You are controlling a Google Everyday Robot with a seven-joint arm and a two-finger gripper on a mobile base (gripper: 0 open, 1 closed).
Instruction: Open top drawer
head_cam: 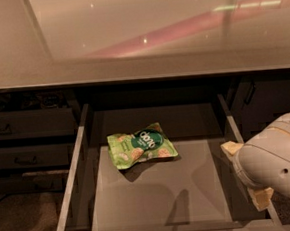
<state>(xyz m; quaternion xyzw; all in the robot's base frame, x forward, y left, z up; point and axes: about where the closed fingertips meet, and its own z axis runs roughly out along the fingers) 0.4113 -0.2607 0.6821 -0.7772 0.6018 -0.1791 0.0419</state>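
Note:
The top drawer (76,193) stands pulled far out under the pale countertop, with thin sides and a pale grey floor. A green snack bag (141,146) lies on the floor towards the back. The drawer's front panel runs along the bottom edge of the view; its handle is out of view. My gripper (245,172) is at the drawer's right side, by the right wall. Two cream pads (231,148) show beside the white arm housing (279,164), which hides most of the gripper.
Slimmer dark drawer fronts (30,126) are stacked to the left, shut. A dark cabinet front (269,97) is to the right. The glossy countertop (138,32) overhangs the back of the drawer. Brown floor shows at lower left.

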